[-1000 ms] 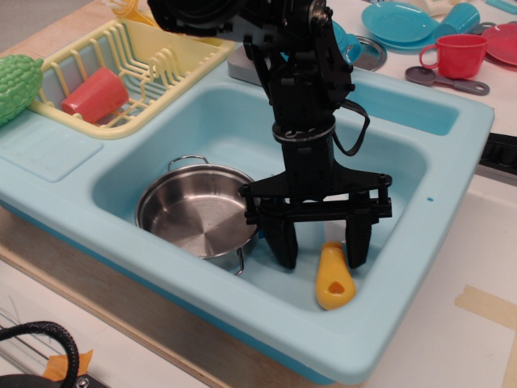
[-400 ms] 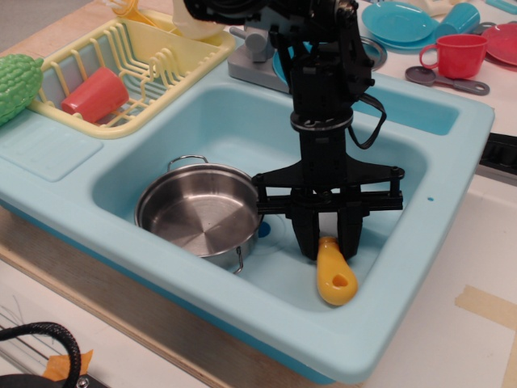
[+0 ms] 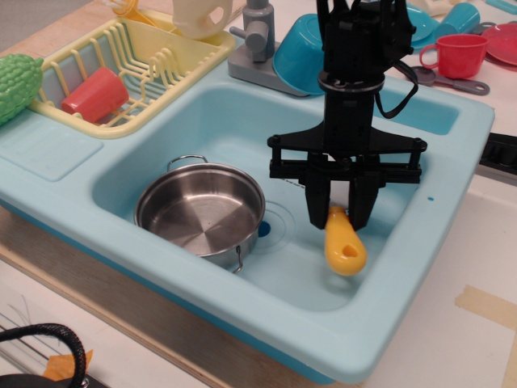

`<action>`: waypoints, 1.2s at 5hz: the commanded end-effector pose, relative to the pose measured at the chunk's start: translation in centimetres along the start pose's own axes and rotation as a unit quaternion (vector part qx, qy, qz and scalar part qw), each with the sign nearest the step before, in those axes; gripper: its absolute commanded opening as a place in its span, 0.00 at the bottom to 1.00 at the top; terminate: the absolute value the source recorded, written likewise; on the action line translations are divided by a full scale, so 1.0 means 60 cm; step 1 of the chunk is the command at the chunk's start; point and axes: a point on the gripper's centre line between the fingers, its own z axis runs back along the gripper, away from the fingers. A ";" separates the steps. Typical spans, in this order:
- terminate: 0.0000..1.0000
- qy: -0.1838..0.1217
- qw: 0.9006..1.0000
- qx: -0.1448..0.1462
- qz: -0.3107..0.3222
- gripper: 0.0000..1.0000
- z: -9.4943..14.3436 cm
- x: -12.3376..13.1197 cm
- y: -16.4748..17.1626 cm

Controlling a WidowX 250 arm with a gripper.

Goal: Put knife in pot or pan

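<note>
My black gripper (image 3: pixel 339 217) is shut on the knife (image 3: pixel 343 242) and holds it above the floor of the light-blue sink (image 3: pixel 73 153), at the sink's right side. Only the knife's yellow handle with its hole shows below the fingers (image 3: pixel 317 202); part of the white blade shows between them. The shiny steel pot (image 3: pixel 200 209) with wire loop handles stands in the sink's left part, to the left of the gripper and apart from it. The pot has nothing in it.
A yellow dish rack (image 3: pixel 129 69) with a red cup (image 3: pixel 94 94) stands at the back left, a green corn toy (image 3: pixel 16 85) beside it. A grey faucet (image 3: pixel 257 36) and a teal-blue pot (image 3: pixel 299 61) stand behind the sink. Blue plates, a red mug (image 3: pixel 456 55) and a grey spoon (image 3: pixel 444 79) lie at the back right.
The gripper was open over the knife, then closed on its handle. It has now risen and shifted right with the knife, which has left the sink floor.
</note>
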 end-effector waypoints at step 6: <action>0.00 -0.119 0.989 0.073 0.047 1.00 0.064 0.044 0.180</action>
